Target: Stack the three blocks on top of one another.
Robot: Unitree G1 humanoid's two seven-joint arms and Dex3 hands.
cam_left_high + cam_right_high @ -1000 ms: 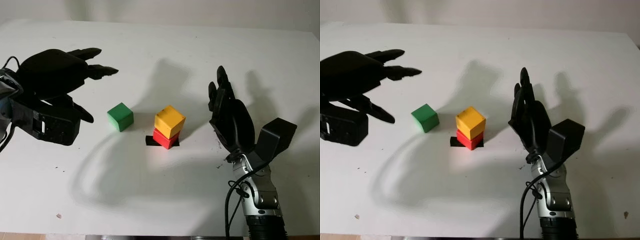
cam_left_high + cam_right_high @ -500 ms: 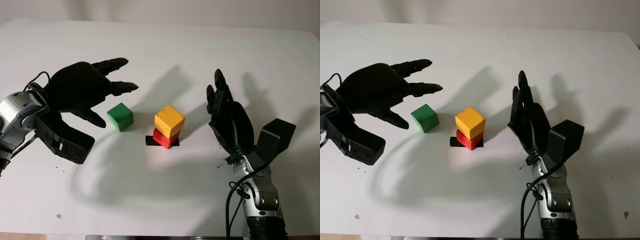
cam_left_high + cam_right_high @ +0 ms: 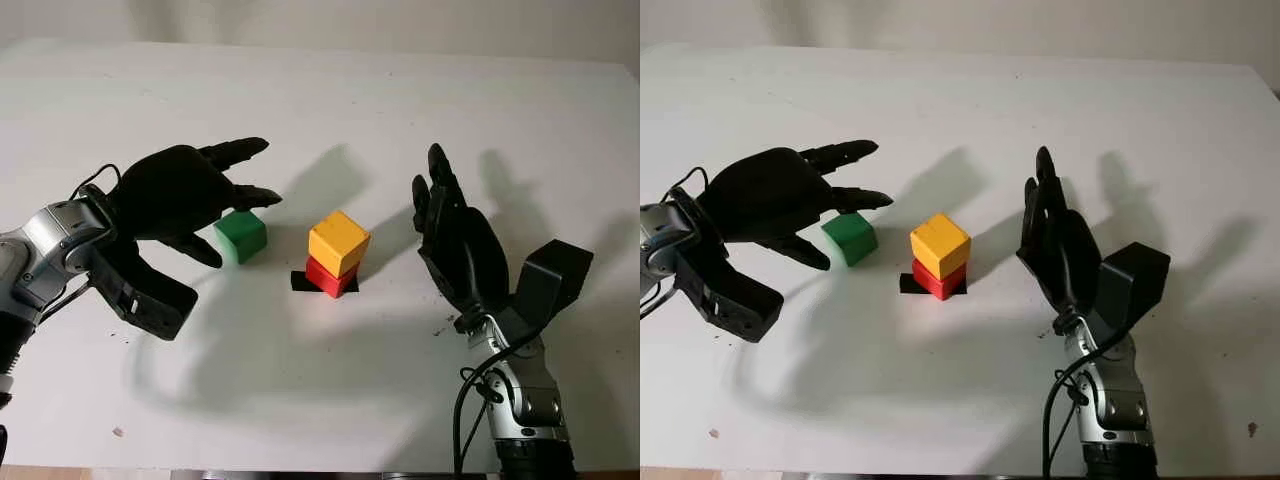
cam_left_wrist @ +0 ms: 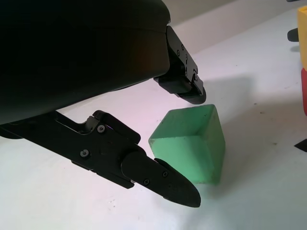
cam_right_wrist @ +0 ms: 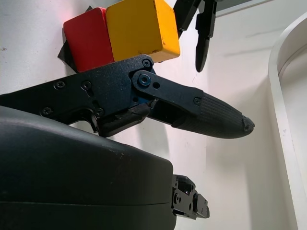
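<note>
**White table: green block beside the left hand**

White table (image 3: 330,90) carries a yellow block (image 3: 338,242) atop a red block (image 3: 325,276). Green block (image 3: 240,235) sits alone, just under the open left hand (image 3: 185,195), between its fingers (image 4: 160,179), untouched. Open right hand (image 3: 455,240) waits farther off.

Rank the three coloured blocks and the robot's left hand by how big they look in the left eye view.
1. Left hand, open beside the green block, looks far the largest.
2. Yellow block.
3. Green block, partly hidden by the hand; it looks about the yellow one's size, so their order is unsure.
4. Red block, mostly covered by the yellow one stacked on it.
</note>
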